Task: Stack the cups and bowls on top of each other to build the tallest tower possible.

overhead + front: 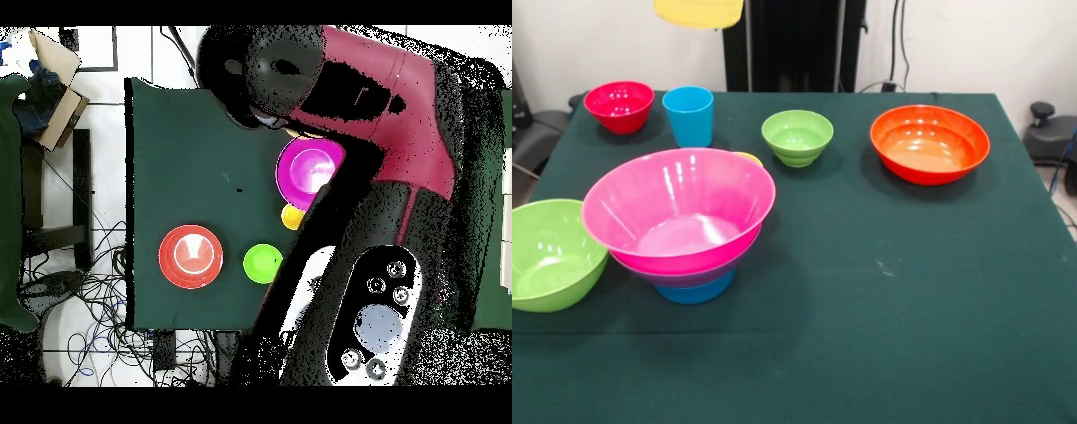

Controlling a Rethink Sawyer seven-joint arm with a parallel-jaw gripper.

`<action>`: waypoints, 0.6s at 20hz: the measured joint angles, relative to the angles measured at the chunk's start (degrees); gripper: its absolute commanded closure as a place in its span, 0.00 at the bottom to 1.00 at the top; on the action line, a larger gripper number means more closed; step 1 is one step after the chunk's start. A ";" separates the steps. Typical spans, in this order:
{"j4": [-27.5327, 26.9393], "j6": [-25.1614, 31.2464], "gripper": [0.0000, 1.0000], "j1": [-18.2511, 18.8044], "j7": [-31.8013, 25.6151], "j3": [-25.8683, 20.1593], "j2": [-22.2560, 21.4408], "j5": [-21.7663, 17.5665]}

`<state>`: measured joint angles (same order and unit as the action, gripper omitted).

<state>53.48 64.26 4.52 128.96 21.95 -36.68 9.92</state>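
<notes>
Your tower [684, 225] sits near-left: pink bowl [680, 208] over purple and blue ones, mostly hidden. A yellow cup [699, 11] hangs cut off at the top edge; the gripper holds it.

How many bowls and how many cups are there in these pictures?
Bowls: 7 (red, small green, orange, lime, pink, purple, mid blue)
Cups: 3 (sky blue, pale yellow at top edge, orange-yellow behind pink)
Total: 10

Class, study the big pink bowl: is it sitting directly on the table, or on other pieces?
On other pieces. In the front view the pink bowl rests, mouth up, on a purple bowl above a blue one.
</notes>
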 measured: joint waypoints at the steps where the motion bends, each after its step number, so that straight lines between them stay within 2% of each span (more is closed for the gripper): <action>1: 0.00 -0.47 1.00 0.20 0.00 -0.40 0.15 -0.05; 12: 0.01 -7.39 1.00 2.15 0.00 -4.10 3.35 -1.38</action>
<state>53.49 56.86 6.67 128.96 17.85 -33.33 8.54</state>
